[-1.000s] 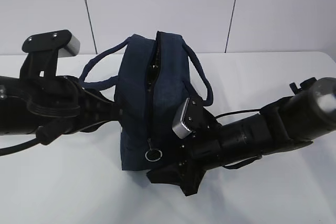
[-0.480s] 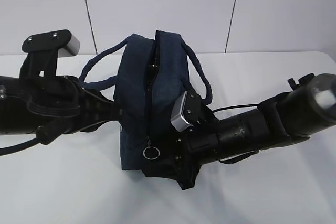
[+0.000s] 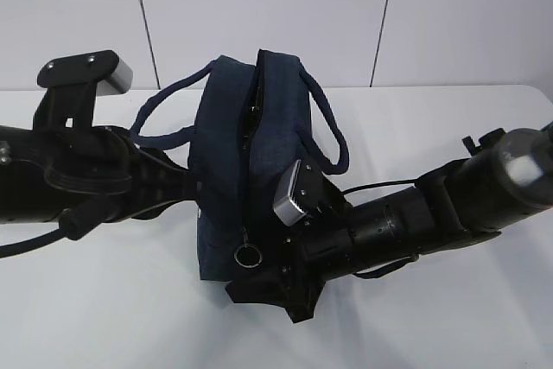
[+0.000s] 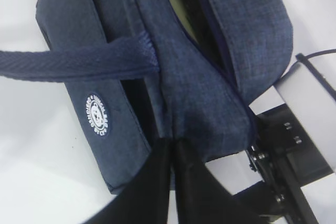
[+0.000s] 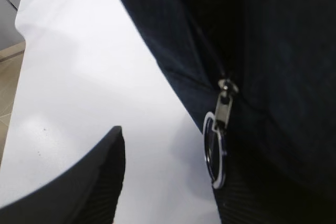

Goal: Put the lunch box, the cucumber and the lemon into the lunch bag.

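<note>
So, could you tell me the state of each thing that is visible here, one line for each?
lunch bag: upright on the table, top zipper partly open.
zipper ring pull: hanging at the bag's near end, not gripped.
lunch box: a pale strip shows inside the bag's opening, probably its lid.
left gripper: shut, pinching the bag's fabric.
right gripper: open, close to the ring pull.

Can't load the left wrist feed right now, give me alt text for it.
The left gripper, shut, pinches the fabric of the navy lunch bag at its near end, just beside the partly open zipper. A loop handle crosses the bag's side above a white emblem, and something pale shows inside the opening.
</note>
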Available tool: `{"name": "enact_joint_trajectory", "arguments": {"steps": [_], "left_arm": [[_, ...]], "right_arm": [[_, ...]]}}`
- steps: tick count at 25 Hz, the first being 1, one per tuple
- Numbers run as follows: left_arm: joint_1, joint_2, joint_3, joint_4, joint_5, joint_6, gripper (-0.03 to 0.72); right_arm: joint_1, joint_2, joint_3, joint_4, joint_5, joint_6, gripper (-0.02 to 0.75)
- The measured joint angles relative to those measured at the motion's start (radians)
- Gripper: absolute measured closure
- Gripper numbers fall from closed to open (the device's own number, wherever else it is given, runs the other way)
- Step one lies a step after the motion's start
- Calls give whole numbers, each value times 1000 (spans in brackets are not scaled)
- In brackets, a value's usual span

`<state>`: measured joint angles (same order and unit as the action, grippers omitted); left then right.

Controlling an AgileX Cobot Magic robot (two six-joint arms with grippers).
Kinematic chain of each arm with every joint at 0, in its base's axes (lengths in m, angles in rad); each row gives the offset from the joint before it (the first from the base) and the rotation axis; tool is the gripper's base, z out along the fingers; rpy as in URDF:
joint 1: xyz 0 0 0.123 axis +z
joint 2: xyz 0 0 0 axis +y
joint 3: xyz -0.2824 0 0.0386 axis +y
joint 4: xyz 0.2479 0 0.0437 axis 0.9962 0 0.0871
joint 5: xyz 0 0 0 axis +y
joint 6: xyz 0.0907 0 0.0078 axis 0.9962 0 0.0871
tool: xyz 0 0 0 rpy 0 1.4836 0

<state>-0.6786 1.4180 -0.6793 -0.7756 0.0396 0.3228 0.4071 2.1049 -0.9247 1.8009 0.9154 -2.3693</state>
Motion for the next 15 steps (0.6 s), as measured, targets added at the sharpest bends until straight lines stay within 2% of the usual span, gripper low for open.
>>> {"name": "enact_joint_trajectory", "arguments": {"steps": [15], "left_arm": [[0, 0, 0, 2, 11, 0, 698]], "right_arm": [[0, 10, -18, 0, 19, 6, 349]]}}
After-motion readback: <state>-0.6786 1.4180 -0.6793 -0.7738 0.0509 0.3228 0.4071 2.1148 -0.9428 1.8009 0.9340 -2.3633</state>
